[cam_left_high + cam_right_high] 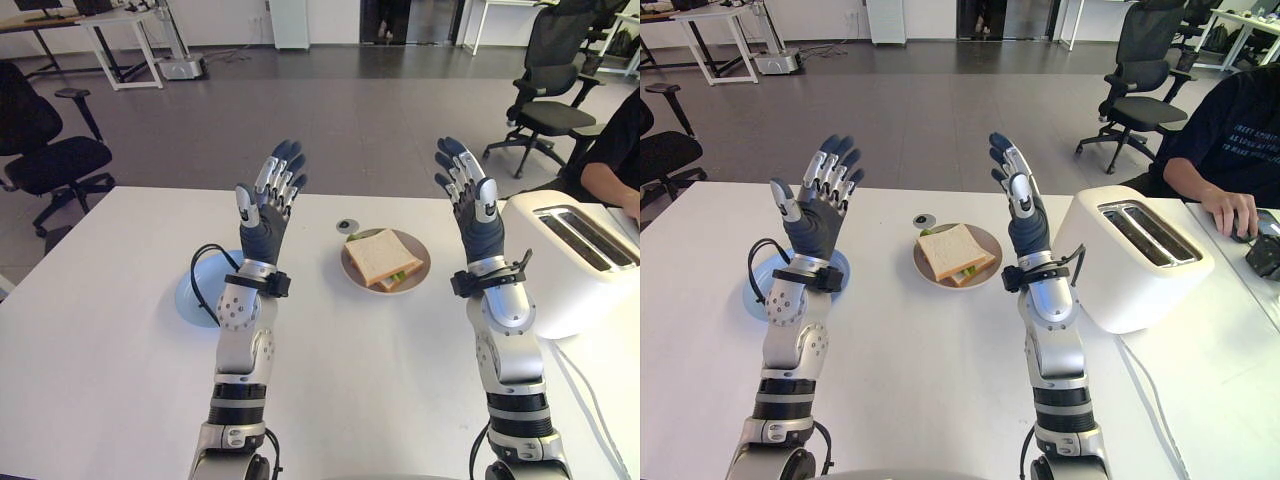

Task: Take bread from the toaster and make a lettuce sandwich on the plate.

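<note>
Holding both hands up over the white table (100,360), nothing in either.

- left hand (270,205): fingers straight and spread, pointing up and away toward 12 o'clock, palm empty. It sits at about 9 o'clock of the plate, well apart from it. A black cable loops off its wrist.
- right hand (468,205): same pose, fingers extended, gripping nothing. It's at 3 o'clock of the plate, between the plate and the toaster, touching neither.
- plate (415,243): brownish and round, mid-table between the two forearms.
- sandwich (382,255): on the plate. A white bread slice lies flat on top, and a second slice shows under it at the 5 o'clock edge. A bit of green lettuce (398,277) pokes out between them on that same side.
- toaster (575,265): white, two-slot, at 3 o'clock of the plate near the table's right edge, just beside the right forearm. Slots face up.
- light-blue dish (190,290): at 9 o'clock of the plate, partly hidden behind the left wrist and forearm. Can't tell if it's a bowl or a plate.
- small round grey disc (347,227): on the table just off the plate rim at 11 o'clock, not touching.
</note>
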Robot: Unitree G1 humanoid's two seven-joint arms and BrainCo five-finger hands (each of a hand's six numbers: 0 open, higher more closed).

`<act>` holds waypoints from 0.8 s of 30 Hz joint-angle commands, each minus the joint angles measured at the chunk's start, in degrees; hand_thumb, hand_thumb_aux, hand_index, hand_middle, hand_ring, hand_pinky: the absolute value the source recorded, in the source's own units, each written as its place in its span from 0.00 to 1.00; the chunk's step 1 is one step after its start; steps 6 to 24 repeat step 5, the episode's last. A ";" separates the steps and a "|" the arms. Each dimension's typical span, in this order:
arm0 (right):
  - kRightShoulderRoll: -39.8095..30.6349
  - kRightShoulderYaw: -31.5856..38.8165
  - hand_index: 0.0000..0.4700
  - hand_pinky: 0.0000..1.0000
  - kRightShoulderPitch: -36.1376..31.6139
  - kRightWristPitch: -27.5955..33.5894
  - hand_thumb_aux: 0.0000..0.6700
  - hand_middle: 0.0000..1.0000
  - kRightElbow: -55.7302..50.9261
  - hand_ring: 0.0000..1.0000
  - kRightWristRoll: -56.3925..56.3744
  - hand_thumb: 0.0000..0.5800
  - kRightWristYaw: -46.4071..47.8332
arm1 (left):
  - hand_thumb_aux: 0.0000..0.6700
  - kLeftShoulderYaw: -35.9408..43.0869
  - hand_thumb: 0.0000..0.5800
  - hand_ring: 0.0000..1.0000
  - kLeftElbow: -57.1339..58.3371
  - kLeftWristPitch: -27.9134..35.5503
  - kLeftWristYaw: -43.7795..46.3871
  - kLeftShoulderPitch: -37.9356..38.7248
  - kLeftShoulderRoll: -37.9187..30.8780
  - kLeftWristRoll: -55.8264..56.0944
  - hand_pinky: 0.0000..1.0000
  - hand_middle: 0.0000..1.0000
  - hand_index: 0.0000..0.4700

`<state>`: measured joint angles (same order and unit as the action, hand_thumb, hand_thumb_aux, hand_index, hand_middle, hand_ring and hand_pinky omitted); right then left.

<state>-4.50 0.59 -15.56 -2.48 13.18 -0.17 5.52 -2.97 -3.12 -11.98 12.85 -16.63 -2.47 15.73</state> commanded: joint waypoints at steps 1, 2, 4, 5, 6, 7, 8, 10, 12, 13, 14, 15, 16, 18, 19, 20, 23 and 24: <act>0.31 -1.10 0.00 0.00 -0.41 -0.17 0.00 0.00 -0.66 0.00 -0.68 0.00 -0.82 | 0.00 0.24 0.00 0.00 0.03 0.02 -0.01 0.20 0.16 -0.75 0.00 0.00 0.00; 0.31 -1.30 0.00 0.00 -0.50 -0.35 0.00 0.00 -0.70 0.00 -0.65 0.00 -0.97 | 0.00 0.25 0.00 0.00 0.08 0.00 0.01 0.20 0.15 -0.79 0.00 0.00 0.00; 0.33 -1.59 0.00 0.00 -0.63 -0.68 0.00 0.00 -0.74 0.00 -0.67 0.00 -1.20 | 0.00 0.27 0.00 0.00 0.13 -0.02 0.04 0.19 0.13 -0.82 0.00 0.00 0.00; 0.34 -1.69 0.00 0.00 -0.67 -0.82 0.00 0.00 -0.76 0.00 -0.71 0.00 -1.28 | 0.00 0.27 0.00 0.00 0.16 -0.03 0.06 0.18 0.14 -0.82 0.00 0.00 0.00; 0.34 -1.69 0.00 0.00 -0.67 -0.82 0.00 0.00 -0.76 0.00 -0.71 0.00 -1.28 | 0.00 0.27 0.00 0.00 0.16 -0.03 0.06 0.18 0.14 -0.82 0.00 0.00 0.00; 0.34 -1.69 0.00 0.00 -0.67 -0.82 0.00 0.00 -0.76 0.00 -0.71 0.00 -1.28 | 0.00 0.27 0.00 0.00 0.16 -0.03 0.06 0.18 0.14 -0.82 0.00 0.00 0.00; 0.34 -1.69 0.00 0.00 -0.67 -0.82 0.00 0.00 -0.76 0.00 -0.71 0.00 -1.28 | 0.00 0.27 0.00 0.00 0.16 -0.03 0.06 0.18 0.14 -0.82 0.00 0.00 0.00; 0.34 -1.69 0.00 0.00 -0.67 -0.82 0.00 0.00 -0.76 0.00 -0.71 0.00 -1.28 | 0.00 0.27 0.00 0.00 0.16 -0.03 0.06 0.18 0.14 -0.82 0.00 0.00 0.00; 0.34 -1.69 0.00 0.00 -0.67 -0.82 0.00 0.00 -0.76 0.00 -0.71 0.00 -1.28 | 0.00 0.27 0.00 0.00 0.16 -0.03 0.06 0.18 0.14 -0.82 0.00 0.00 0.00; 0.34 -1.69 0.00 0.00 -0.67 -0.82 0.00 0.00 -0.76 0.00 -0.71 0.00 -1.28 | 0.00 0.27 0.00 0.00 0.16 -0.03 0.06 0.18 0.14 -0.82 0.00 0.00 0.00; 0.34 -1.69 0.00 0.00 -0.67 -0.82 0.00 0.00 -0.76 0.00 -0.71 0.00 -1.28 | 0.00 0.27 0.00 0.00 0.16 -0.03 0.06 0.18 0.14 -0.82 0.00 0.00 0.00; 0.34 -1.69 0.00 0.00 -0.67 -0.82 0.00 0.00 -0.76 0.00 -0.71 0.00 -1.28 | 0.00 0.27 0.00 0.00 0.16 -0.03 0.06 0.18 0.14 -0.82 0.00 0.00 0.00; 0.34 -1.69 0.00 0.00 -0.67 -0.82 0.00 0.00 -0.76 0.00 -0.71 0.00 -1.28 | 0.00 0.27 0.00 0.00 0.16 -0.03 0.06 0.18 0.14 -0.82 0.00 0.00 0.00; 0.34 -1.69 0.00 0.00 -0.67 -0.82 0.00 0.00 -0.76 0.00 -0.71 0.00 -1.28 | 0.00 0.27 0.00 0.00 0.16 -0.03 0.06 0.18 0.14 -0.82 0.00 0.00 0.00; 0.34 -1.69 0.00 0.00 -0.67 -0.82 0.00 0.00 -0.76 0.00 -0.71 0.00 -1.28 | 0.00 0.27 0.00 0.00 0.16 -0.03 0.06 0.18 0.14 -0.82 0.00 0.00 0.00; 0.34 -1.69 0.00 0.00 -0.67 -0.82 0.00 0.00 -0.76 0.00 -0.71 0.00 -1.28 | 0.00 0.27 0.00 0.00 0.16 -0.03 0.06 0.18 0.14 -0.82 0.00 0.00 0.00; 0.34 -1.69 0.00 0.00 -0.67 -0.82 0.00 0.00 -0.76 0.00 -0.71 0.00 -1.28 | 0.00 0.27 0.00 0.00 0.16 -0.03 0.06 0.18 0.14 -0.82 0.00 0.00 0.00; 0.34 -1.69 0.00 0.00 -0.67 -0.82 0.00 0.00 -0.76 0.00 -0.71 0.00 -1.28 | 0.00 0.27 0.00 0.00 0.16 -0.03 0.06 0.18 0.14 -0.82 0.00 0.00 0.00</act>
